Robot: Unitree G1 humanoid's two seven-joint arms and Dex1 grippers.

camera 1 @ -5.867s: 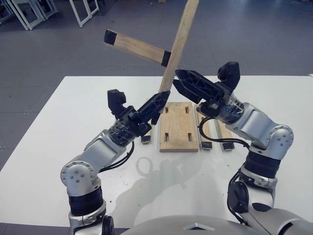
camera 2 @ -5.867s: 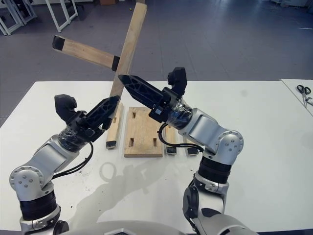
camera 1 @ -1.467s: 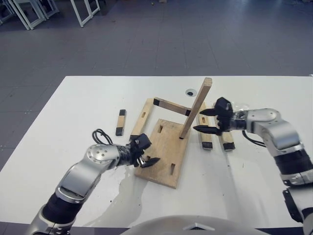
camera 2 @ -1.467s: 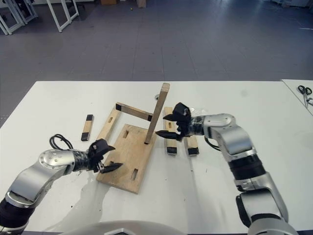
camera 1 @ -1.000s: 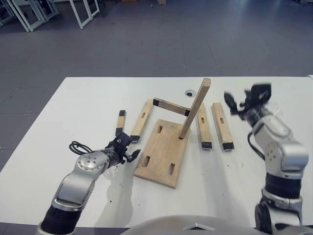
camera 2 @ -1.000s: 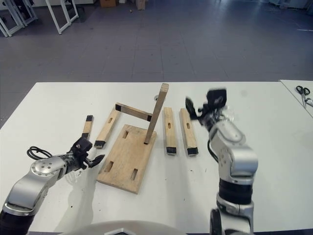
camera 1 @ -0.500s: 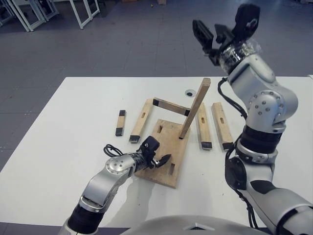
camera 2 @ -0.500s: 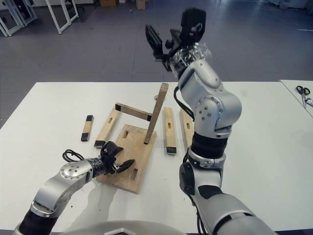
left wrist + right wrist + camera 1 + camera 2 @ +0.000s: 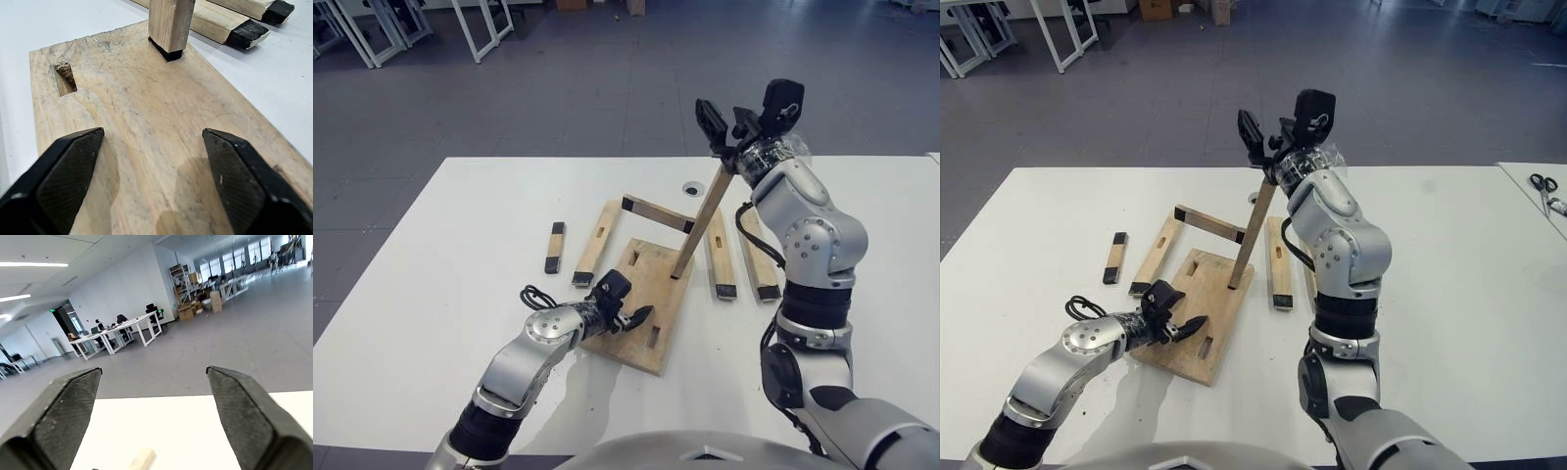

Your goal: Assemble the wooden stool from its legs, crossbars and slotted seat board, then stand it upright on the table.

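- Left eye view: one white table [image 9: 440,255] carries the stool parts, with one round cable hole [image 9: 692,185] near its far edge.
- One seat board [image 9: 651,294] lies flat and skewed at the middle of the table. In the left wrist view one empty slot [image 9: 65,78] shows in it.
- One upright leg [image 9: 705,217] stands with its black-capped foot in a far slot of the board and leans towards the robot's right.
- One crossbar [image 9: 657,213] is joined to that leg at about mid height and juts out to the left, above the table.
- Three more legs lie flat on the table. A lone leg [image 9: 595,241] is just left of the board, and an inner leg [image 9: 720,259] and an outer leg [image 9: 762,274] lie side by side to the right of it.
- One short crossbar [image 9: 554,247] lies flat, left of the lone leg and apart from it.
- One left gripper [image 9: 623,318] sits low over the near left part of the seat board. Its two fingers [image 9: 63,181] are spread wide with only board surface between them, and it holds nothing.
- One right gripper [image 9: 728,125] is raised just above the top end of the upright leg. Its fingers [image 9: 54,421] are wide apart and it holds nothing.
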